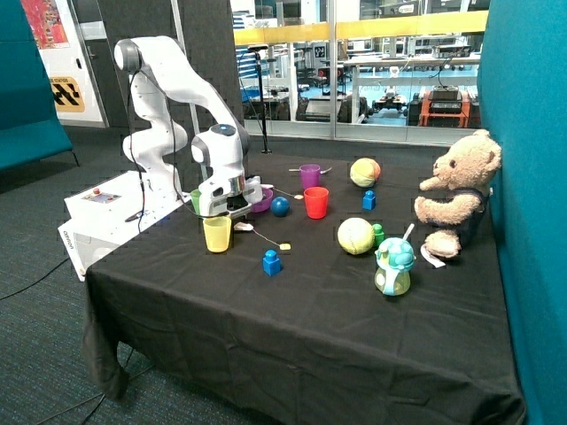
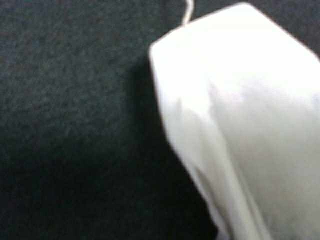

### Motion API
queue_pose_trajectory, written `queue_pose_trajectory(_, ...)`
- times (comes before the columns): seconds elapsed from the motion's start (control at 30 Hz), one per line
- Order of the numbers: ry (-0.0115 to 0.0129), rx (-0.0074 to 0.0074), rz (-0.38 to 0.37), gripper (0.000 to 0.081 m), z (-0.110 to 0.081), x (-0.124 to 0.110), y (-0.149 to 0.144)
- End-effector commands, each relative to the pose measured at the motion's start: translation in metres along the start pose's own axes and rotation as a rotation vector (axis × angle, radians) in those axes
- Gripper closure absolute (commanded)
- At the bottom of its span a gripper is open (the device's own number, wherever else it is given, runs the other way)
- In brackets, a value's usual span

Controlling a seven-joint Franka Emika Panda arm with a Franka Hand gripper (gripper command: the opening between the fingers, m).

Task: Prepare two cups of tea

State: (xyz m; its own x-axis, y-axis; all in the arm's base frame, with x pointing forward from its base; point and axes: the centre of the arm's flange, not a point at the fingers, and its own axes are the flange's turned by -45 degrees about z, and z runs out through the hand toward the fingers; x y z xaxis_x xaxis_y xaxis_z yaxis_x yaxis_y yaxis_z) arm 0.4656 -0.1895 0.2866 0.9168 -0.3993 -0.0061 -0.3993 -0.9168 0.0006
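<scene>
We're low over the black tablecloth (image 1: 292,310) now, the gripper (image 1: 237,212) hanging just above a white tea bag (image 2: 240,125) that lies flat on the cloth beside the yellow cup (image 1: 217,234). In the wrist view the bag fills most of the right half of the picture, so we judge it sits almost directly under the gripper, a touch off to one side. Its string (image 2: 187,12) leaves one end, and in the outside view it runs along the cloth to a small yellow tag (image 1: 284,246) near the blue block (image 1: 272,262); the bag's long axis seems to follow that line, away from the yellow cup. The gripper is partly open. The purple cup (image 1: 309,176) stands well back, behind the red cup (image 1: 315,202), and only a sliver of the green cup (image 1: 195,200) peeks out behind the arm (image 1: 168,88), across the gripper from the purple bowl (image 1: 262,200). No bag shows in either cup from here, so we'd say the tea is not yet made. The drop looks short and straight; the yellow cup is the close neighbour to mind, with the blue ball (image 1: 280,206) just behind, while the front of the cloth towards the table edge is open.
</scene>
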Motion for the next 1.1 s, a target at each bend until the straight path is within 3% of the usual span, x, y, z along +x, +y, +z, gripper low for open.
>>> queue_pose_trajectory(0.0,0.0061,0.0005,-0.017,0.0328,0.007,0.003,-0.007)
queue_pose_trajectory(0.53,0.0061,0.0003,-0.083,0.0349,0.001,0.028,-0.026)
queue_pose_trajectory(1.07,0.0061,0.0002,-0.117,0.0354,-0.013,0.011,-0.015)
